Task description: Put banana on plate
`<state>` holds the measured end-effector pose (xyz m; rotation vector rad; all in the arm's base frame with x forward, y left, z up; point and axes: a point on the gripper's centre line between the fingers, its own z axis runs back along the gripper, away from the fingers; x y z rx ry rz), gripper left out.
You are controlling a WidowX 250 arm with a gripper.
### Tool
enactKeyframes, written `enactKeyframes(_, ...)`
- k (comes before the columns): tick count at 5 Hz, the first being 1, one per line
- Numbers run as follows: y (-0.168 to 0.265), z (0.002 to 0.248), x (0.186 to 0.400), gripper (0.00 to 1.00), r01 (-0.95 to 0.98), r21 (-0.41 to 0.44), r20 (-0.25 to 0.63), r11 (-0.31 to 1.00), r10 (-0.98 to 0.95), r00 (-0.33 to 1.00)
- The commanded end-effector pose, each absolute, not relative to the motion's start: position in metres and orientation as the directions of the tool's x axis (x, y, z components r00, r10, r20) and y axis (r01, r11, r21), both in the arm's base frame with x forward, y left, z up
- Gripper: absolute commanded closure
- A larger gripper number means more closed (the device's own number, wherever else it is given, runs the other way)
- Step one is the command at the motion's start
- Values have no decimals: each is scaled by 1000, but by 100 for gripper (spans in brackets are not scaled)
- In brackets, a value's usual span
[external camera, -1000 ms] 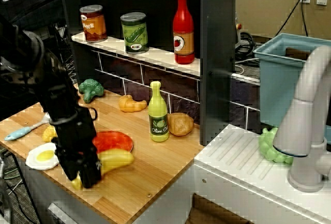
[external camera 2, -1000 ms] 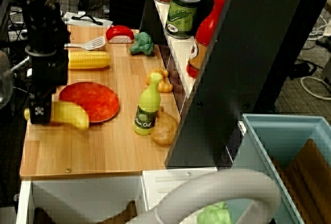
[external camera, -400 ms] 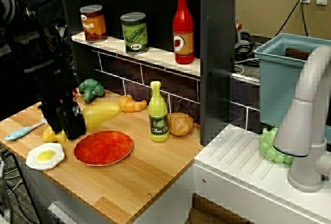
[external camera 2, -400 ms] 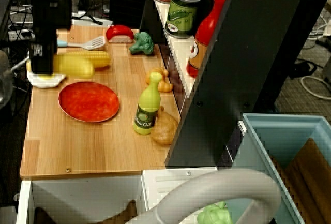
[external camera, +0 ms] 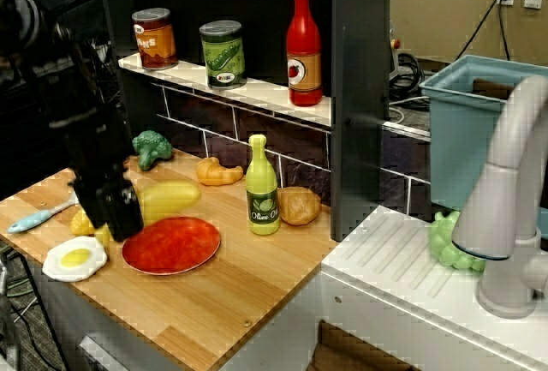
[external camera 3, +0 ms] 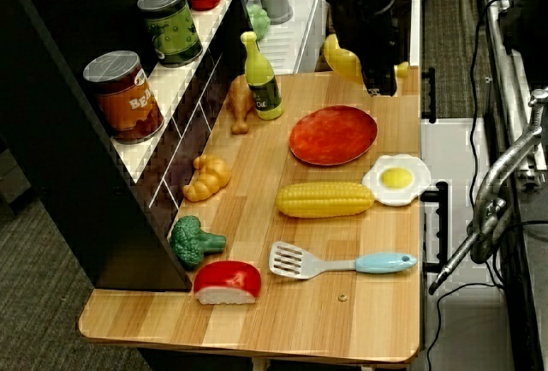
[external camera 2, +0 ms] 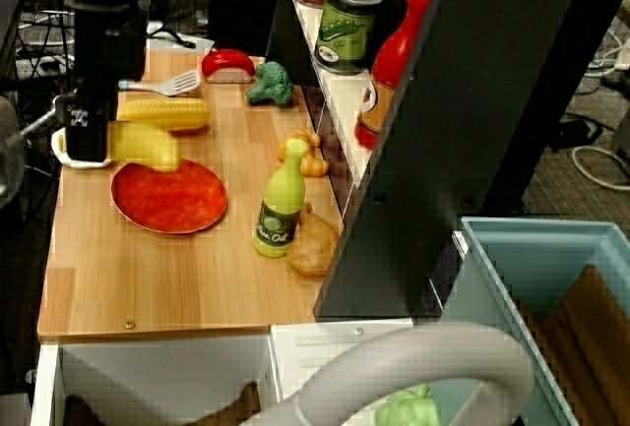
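Note:
The glossy yellow banana (external camera: pixel 169 200) hangs in the air, held at its stem end by my black gripper (external camera: pixel 120 217), which is shut on it. It hovers just above the left rim of the red-orange plate (external camera: pixel 171 245), which lies flat on the wooden counter. In the overhead view the gripper (external camera 2: pixel 87 136) holds the banana (external camera 2: pixel 148 144) over the plate's (external camera 2: pixel 169 196) far-left edge. From the opposite side the banana (external camera 3: pixel 341 58) sticks out left of the gripper (external camera 3: pixel 381 75), beyond the plate (external camera 3: pixel 332 134).
A corn cob (external camera 2: pixel 162 111), a fried egg (external camera: pixel 75 258) and a spatula (external camera 3: pixel 338 261) lie left of the plate. An olive oil bottle (external camera: pixel 262 187), a croissant (external camera: pixel 218 171), broccoli (external camera: pixel 151 146) and a brown drumstick (external camera: pixel 298 205) stand behind it. Cans and a red bottle (external camera: pixel 304 45) sit on the shelf.
The gripper lifted the banana from the counter at the plate's front edge and carried it up and left. In the last half second it has come down closer to the plate's rim.

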<state>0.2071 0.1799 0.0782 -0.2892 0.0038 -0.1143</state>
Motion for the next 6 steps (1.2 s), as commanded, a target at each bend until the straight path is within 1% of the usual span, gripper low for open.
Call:
enactKeyframes(1, 184, 63, 222, 100, 157, -232, -4, 960, -162, 987)
enactKeyframes(2, 184, 63, 222, 0, 157, -232, -4, 960, -162, 987)
enactKeyframes(6, 184, 63, 222, 0, 157, -232, -4, 960, -162, 987)
